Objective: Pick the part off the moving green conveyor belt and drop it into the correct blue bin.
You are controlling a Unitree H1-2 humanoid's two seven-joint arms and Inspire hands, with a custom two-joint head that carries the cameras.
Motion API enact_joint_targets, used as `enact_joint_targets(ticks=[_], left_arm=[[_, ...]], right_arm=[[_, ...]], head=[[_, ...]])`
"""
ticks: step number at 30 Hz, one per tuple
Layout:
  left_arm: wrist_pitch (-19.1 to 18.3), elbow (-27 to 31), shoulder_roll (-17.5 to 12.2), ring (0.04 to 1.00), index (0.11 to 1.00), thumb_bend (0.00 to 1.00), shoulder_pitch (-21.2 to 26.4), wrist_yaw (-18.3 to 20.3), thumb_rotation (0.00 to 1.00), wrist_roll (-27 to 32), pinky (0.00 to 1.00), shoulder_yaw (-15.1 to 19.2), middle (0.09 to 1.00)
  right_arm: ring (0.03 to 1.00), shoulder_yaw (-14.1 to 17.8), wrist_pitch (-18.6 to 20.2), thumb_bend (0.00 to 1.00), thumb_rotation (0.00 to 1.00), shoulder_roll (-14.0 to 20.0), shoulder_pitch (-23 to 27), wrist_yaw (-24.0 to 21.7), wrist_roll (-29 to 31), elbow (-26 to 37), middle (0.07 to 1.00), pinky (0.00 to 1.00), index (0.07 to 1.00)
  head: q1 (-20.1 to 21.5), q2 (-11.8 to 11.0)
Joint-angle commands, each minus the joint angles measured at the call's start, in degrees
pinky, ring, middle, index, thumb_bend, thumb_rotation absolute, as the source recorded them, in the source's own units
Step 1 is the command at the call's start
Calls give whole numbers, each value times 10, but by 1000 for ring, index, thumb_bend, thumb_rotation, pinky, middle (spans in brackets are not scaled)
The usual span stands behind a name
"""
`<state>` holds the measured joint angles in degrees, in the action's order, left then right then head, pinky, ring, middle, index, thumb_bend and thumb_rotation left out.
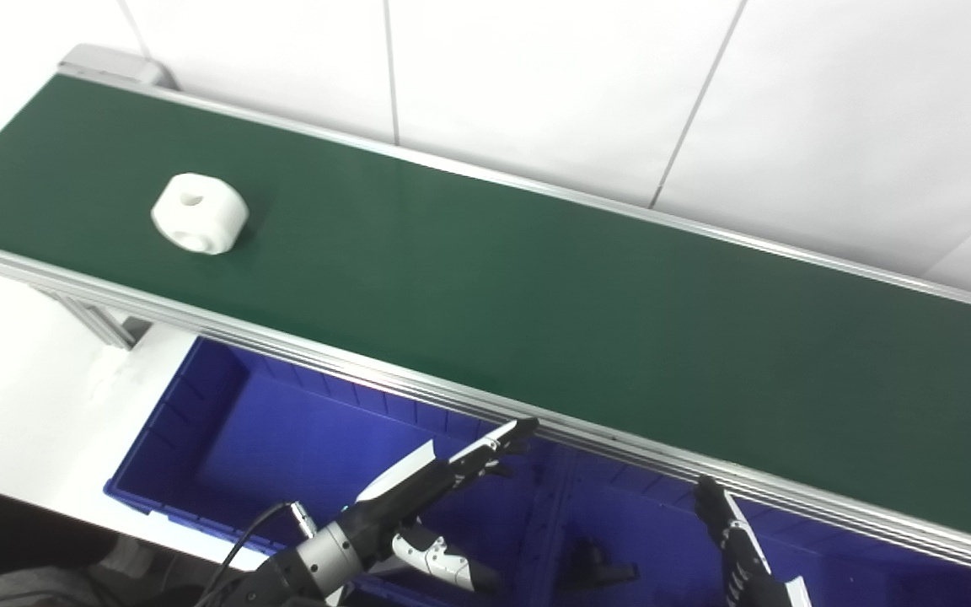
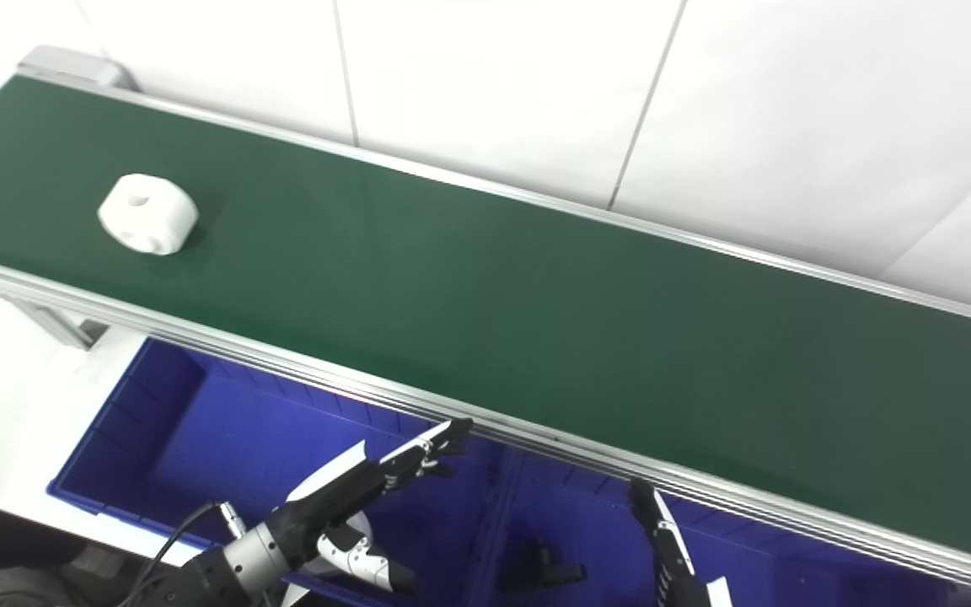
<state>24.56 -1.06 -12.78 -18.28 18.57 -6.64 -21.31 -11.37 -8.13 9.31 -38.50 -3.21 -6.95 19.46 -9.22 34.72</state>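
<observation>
A white rounded part (image 1: 200, 213) with holes in its top and side lies on the green conveyor belt (image 1: 536, 287) near its far left end. My left hand (image 1: 439, 480) hovers open over the left blue bin (image 1: 224, 438), fingers stretched toward the belt's near rail, thumb hanging below. My right hand (image 1: 734, 539) shows only its fingers, straight and apart, above the right blue bin (image 1: 654, 539). Both hands are well apart from the part and hold nothing.
A small dark part (image 1: 599, 569) lies in the right bin. The belt's aluminium rail (image 1: 452, 392) runs just above the bins. A white tiled wall (image 1: 620, 93) stands behind the belt. A metal support leg (image 1: 98, 324) stands at the left.
</observation>
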Motion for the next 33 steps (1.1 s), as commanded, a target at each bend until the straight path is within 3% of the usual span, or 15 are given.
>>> enact_joint_targets(ticks=[1,4,19,24,28,29,33], left_arm=[[23,11,0,947,998,793,5,-14,552,-4,867,-8,1000],[24,8,-3,945,997,779,8,-23,520,-3,851,-16,1000],[23,18,-14,940,980,782,7,-55,483,9,851,-35,985],[24,44,-14,929,964,803,0,-59,499,33,838,-22,973],[24,83,-15,942,959,803,-3,-67,523,34,898,-6,961],[23,93,-14,948,960,807,-4,-65,521,41,908,-1,961],[18,134,-11,975,978,822,8,-59,538,51,935,16,986]], right_arm=[[979,5,-52,932,221,4,1,-3,13,-5,949,1000,955],[966,7,-79,913,184,4,5,-5,20,-23,939,1000,963],[955,12,-102,906,155,-1,9,-6,15,-43,932,1000,952],[971,10,-81,919,145,-5,7,-7,14,-33,938,1000,956],[947,8,-58,920,167,-13,1,-4,-6,-12,924,1000,942],[919,8,-53,916,170,-15,0,-4,-10,-7,917,916,938],[892,9,-46,927,203,-18,0,-4,-23,0,898,874,914]], head=[[-1,-5],[-1,-7],[4,-27],[31,-18],[56,-8],[65,-4],[69,2]])
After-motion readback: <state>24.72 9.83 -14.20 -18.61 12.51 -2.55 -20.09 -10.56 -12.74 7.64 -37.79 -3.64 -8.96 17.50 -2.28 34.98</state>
